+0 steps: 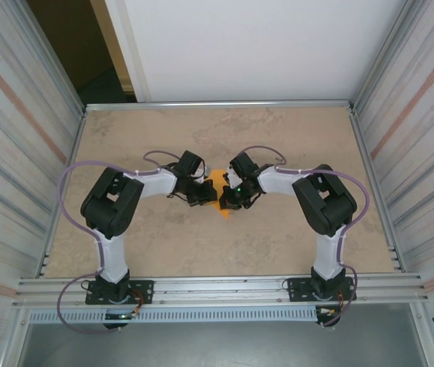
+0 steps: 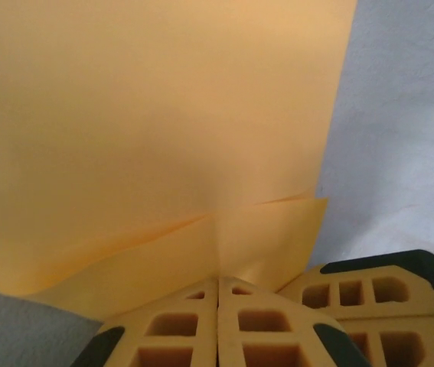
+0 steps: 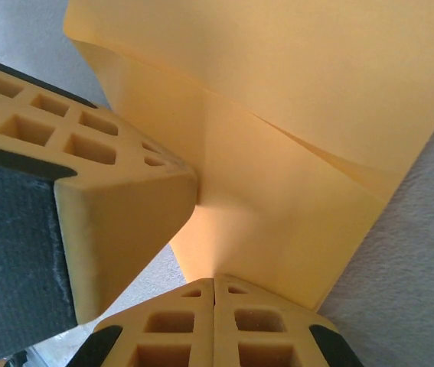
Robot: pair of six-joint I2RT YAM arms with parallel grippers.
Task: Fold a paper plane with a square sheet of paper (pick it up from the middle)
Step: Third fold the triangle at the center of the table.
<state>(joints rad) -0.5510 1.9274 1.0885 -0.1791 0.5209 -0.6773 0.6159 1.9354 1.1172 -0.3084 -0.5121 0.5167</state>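
Note:
The orange sheet of paper [image 1: 218, 189] sits at the middle of the table, folded over on itself in layers, with a crease running up from my left fingertips [image 2: 155, 138]. My left gripper [image 1: 201, 196] is shut and empty at its near edge [image 2: 218, 280]. My right gripper [image 1: 233, 200] is shut on the same sheet from the other side [image 3: 214, 278]. The paper [image 3: 301, 153] bends up between them. The two grippers stand almost tip to tip: the right one's fingers [image 2: 370, 294] show in the left wrist view, and a left finger [image 3: 117, 191] in the right wrist view. A paper plane is out of view.
The beige table [image 1: 278, 138] is boxed in by ribbed metal walls on the left [image 1: 17, 153] and right [image 1: 423, 153]. A metal rail [image 1: 217, 289] runs along the near edge, holding both arm bases. A white panel [image 1: 247, 46] stands behind the table.

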